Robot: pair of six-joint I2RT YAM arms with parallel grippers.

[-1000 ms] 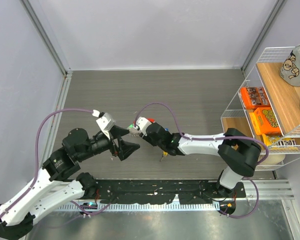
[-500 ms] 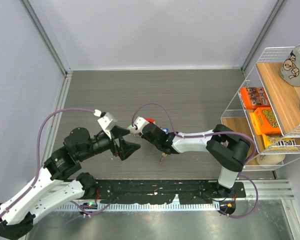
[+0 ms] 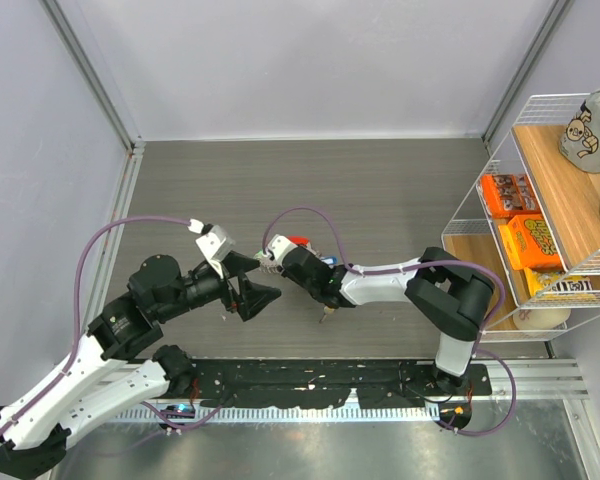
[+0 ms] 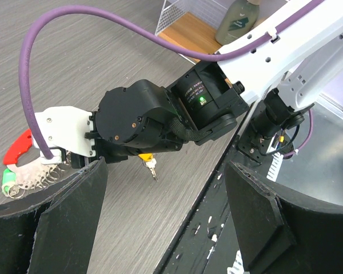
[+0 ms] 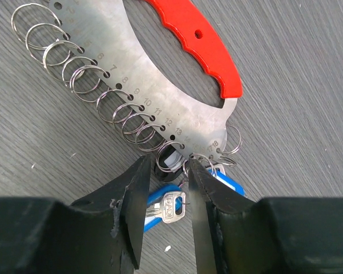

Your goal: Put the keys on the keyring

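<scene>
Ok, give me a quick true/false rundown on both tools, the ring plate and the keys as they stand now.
1. The left tool is wide open and empty. True.
2. The right tool is spread just as wide. False: its fingers stand close together, either side of a small ring.
3. The ring plate has a blue handle. False: the handle is red.
4. A silver key and a blue tag lie right at the right tool's fingertips. True.
5. The ring plate sits on the wire shelf. False: it lies on the grey table, between the two arms.
</scene>
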